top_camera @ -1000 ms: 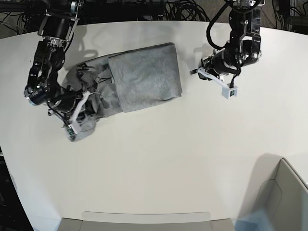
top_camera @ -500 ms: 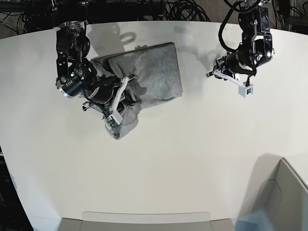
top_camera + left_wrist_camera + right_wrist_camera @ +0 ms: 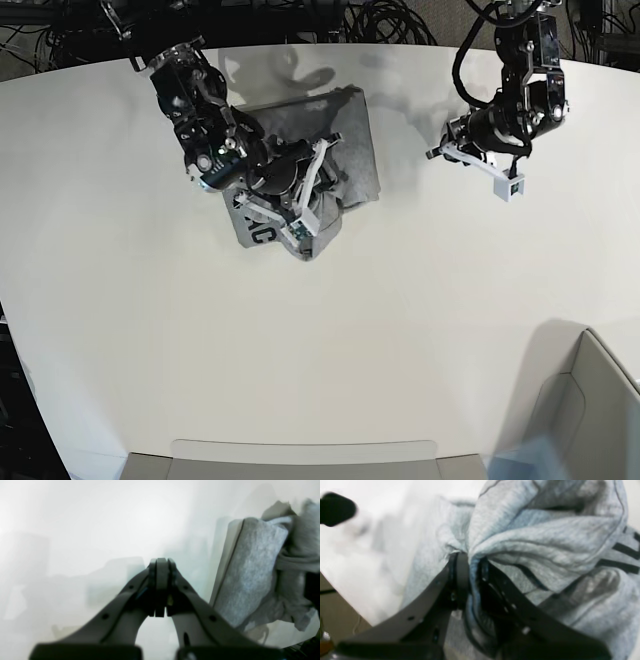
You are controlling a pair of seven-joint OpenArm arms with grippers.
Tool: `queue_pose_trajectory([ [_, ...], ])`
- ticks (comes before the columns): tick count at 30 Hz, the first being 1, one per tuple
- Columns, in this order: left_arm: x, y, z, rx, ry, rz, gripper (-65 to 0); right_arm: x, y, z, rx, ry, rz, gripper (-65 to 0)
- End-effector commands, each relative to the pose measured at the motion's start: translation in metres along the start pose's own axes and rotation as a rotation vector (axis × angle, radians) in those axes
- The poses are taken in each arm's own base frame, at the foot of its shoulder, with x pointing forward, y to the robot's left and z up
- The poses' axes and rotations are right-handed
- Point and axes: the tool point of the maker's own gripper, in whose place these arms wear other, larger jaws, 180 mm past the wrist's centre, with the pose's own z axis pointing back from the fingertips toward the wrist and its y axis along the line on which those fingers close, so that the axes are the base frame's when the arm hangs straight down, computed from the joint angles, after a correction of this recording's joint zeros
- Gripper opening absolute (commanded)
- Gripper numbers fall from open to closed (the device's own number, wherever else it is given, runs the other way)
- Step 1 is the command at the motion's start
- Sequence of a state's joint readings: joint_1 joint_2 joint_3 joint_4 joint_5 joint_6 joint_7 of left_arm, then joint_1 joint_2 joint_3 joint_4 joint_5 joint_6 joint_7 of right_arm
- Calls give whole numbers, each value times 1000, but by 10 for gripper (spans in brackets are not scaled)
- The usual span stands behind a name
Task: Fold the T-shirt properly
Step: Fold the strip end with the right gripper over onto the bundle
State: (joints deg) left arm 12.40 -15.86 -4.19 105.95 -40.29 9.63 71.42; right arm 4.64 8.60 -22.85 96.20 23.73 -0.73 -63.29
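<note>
While our right claw (image 3: 470,562) pinches a bunched fold of the grey T-shirt (image 3: 340,150) between its 2 fingers, the cloth hangs gathered around the grip and drapes over the part of the garment lying on the white surface (image 3: 400,330). From the right wrist view we see black block lettering on the shirt's lower folds, and in the base view a strip of that lettering shows at the near edge of the bundle. Most of the shirt sits at the back of the surface, a little left of centre, in the base view, under and beside our right arm. Our left claw (image 3: 161,587) is pressed fully together with nothing in it, held above bare surface well apart from the shirt, whose folded edge shows at the right of the left wrist view.
</note>
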Motion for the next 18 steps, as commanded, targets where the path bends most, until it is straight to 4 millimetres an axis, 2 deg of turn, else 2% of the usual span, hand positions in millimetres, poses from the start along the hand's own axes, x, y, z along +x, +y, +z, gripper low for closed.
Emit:
queue_pose_trajectory([
  [1,6,-3,4,-9,-17,-14,-650,12,4,2,12,-22,23,-645],
  [4,6,-3,3,-8,-16,-13,-650,7,17,-1,35,10,60,-553],
  [9,-2,9,-7,14,26,18,-650,25,54,18,94,-74,156,-422],
  [12,-6,14,-11,25,45,32,-650,33,70,29,121,-113,206,-407],
  [18,-5,15,-11,26,42,35,-650,38,87,42,148,-154,257,-407],
])
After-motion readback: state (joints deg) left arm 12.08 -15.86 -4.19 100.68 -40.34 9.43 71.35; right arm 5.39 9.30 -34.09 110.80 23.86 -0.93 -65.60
